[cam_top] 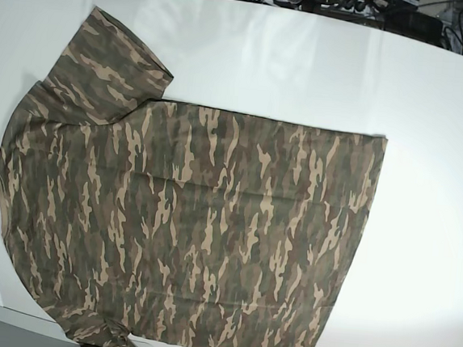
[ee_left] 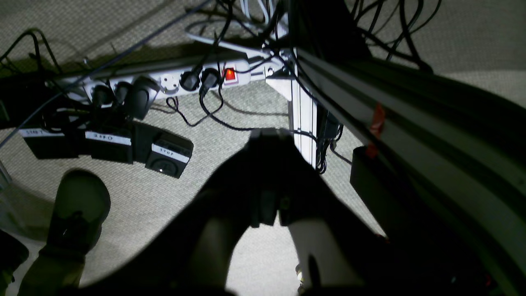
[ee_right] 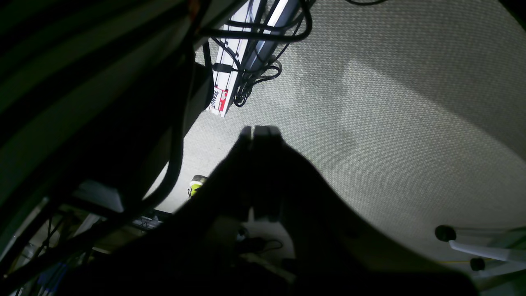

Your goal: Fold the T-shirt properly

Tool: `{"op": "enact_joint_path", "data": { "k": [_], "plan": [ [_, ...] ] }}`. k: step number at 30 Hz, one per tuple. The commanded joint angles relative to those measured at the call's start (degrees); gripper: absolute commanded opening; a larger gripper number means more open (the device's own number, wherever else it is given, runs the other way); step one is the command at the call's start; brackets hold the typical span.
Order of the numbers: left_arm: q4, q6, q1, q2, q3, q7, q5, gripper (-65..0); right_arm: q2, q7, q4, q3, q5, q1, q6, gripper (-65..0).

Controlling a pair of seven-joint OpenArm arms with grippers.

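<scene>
White worktop (cam_top: 306, 58) fills your base view, and the T-shirt (cam_top: 187, 218) lies flat across it, hem toward the right, one sleeve reaching the far-left corner, so every edge is reachable for folding. Both arms hang below the worktop over carpet, out of the way: left end effector (ee_left: 269, 133) clenched and empty, right end effector (ee_right: 259, 130) likewise. Camouflage cloth looks unfolded, its near-left sleeve crumpled.

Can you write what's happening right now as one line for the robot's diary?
T-shirt: spread flat, unfolded, on white table | left claw: shut, empty, below table over carpet | right claw: shut, empty, over carpet | folding: not begun
</scene>
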Motion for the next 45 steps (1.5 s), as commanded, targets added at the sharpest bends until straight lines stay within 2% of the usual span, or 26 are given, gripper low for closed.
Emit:
{"op": "enact_joint_path", "data": {
  "k": [1,7,15,42,45],
  "plan": [
    [0.39,-0.35,0.22,0.02,0.02,-0.20,-0.26,-65.0,-0.11,-0.20,0.81,0.15,-0.24,0.81,0.24,-65.0],
    [0.39,-0.35,0.22,0.02,0.02,-0.15,-0.24,-65.0,-0.09,-0.20,0.81,0.15,-0.24,0.81,-2.69,-65.0],
    [0.39,-0.37,0.24,0.02,0.02,0.28,-0.24,-65.0,-0.09,-0.13,0.81,0.15,-0.24,0.81,3.23,-65.0],
    [0.39,-0.39,0.22,0.02,0.02,-0.24,0.39,-65.0,-0.09,0.63,0.81,0.15,-0.26,0.79,3.85,-65.0],
    [0.39,-0.39,0.24,0.02,0.02,0.13,0.39,-65.0,-0.11,-0.68,0.81,0.15,-0.26,0.79,4.11,-65.0]
  ]
}}
